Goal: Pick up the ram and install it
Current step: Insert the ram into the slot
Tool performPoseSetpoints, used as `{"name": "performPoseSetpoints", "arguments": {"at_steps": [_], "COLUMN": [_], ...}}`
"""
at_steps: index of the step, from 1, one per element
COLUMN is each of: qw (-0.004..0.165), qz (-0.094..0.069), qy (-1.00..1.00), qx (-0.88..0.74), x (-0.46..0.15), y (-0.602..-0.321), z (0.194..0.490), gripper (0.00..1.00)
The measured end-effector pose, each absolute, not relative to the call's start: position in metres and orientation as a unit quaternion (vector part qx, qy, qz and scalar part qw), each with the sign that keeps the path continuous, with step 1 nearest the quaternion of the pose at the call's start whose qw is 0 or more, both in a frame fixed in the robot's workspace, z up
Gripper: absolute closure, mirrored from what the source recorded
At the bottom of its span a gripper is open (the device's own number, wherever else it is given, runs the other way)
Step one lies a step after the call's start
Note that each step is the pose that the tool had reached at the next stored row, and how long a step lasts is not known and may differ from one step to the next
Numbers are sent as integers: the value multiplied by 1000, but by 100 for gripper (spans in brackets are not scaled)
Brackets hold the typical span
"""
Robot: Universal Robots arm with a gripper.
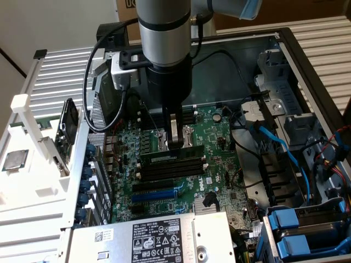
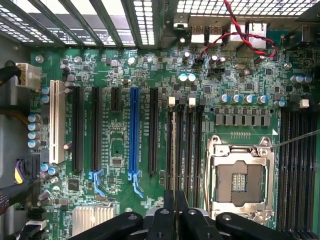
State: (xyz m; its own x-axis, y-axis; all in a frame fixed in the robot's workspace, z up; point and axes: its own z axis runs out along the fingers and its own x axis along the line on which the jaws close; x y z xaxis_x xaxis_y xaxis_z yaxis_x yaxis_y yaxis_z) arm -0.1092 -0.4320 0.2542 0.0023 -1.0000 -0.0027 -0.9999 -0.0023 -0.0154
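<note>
The ram [image 1: 164,155] is a long dark-green stick standing on edge along the bank of black memory slots [image 1: 170,172] on the motherboard, inside the open computer case. My gripper [image 1: 175,143] comes straight down from the arm and is shut on the ram's upper edge near its middle. In the wrist view the black fingers [image 2: 165,220] press together, and the ram [image 2: 174,150] runs away from them edge-on as a thin strip over the slots [image 2: 192,150]. Whether the stick is fully seated in a slot I cannot tell.
Beside the slots lies an open processor socket [image 2: 240,175]. A grey power supply [image 1: 159,235] blocks the near side, with blue drive caddies [image 1: 296,230] and blue cables [image 1: 279,148] on the exterior view's right. A square processor chip [image 1: 13,160] rests on the white rack at the left.
</note>
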Motion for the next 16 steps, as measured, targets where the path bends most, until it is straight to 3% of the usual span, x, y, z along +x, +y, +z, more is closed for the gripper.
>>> {"name": "performPoseSetpoints", "arguments": {"at_steps": [16], "qw": [16], "qz": [5], "qy": [712], "qx": [-702], "x": [-112], "y": [-434], "z": [250], "gripper": [87]}}
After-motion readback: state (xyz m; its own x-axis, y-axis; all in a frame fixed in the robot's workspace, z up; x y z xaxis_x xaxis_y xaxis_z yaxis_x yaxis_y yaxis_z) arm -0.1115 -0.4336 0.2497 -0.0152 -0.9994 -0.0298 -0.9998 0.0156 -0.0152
